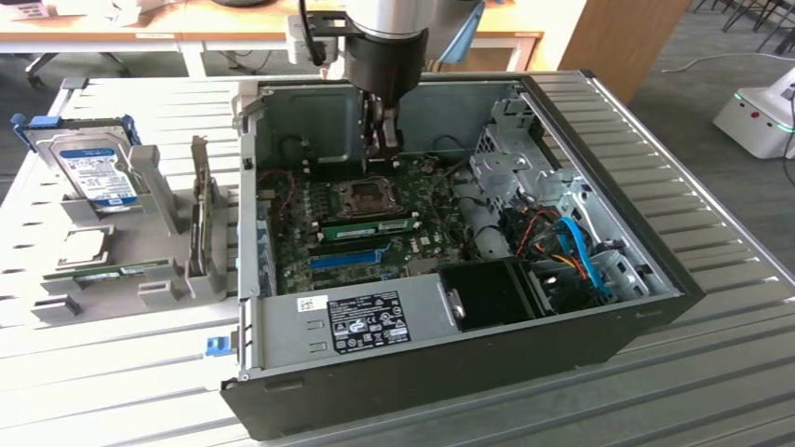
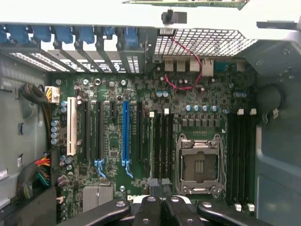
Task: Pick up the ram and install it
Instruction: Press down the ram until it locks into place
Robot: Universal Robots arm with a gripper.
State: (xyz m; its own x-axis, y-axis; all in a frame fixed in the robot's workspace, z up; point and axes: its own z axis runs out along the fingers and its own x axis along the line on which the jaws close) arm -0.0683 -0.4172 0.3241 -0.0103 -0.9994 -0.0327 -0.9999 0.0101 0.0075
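So the arm's hanging over the open PC case (image 1: 597,307), with the claw (image 1: 382,130) down inside near the far wall, just above the motherboard (image 1: 372,223). The claw is fully closed, fingers pressed together, and I can't make out anything pinched between them. From the wrist view the fingertips (image 2: 162,207) sit right by the CPU socket (image 2: 198,164).

The ram (image 1: 368,226) looks to be in already: a green stick lying in a slot just on the near side of the CPU socket in the exterior view. Nearer still is the blue slot (image 1: 348,260), which also runs down the board in the wrist view. Can't tell how firmly the stick is seated.

Off to the exterior view's left, on the metal tabletop (image 1: 112,372), there's a grey holder (image 1: 149,270) with a hard drive (image 1: 97,172) standing in it, blue label facing out. Right side of the case has the drive cage and a tangle of blue, orange and red cables (image 1: 574,251).
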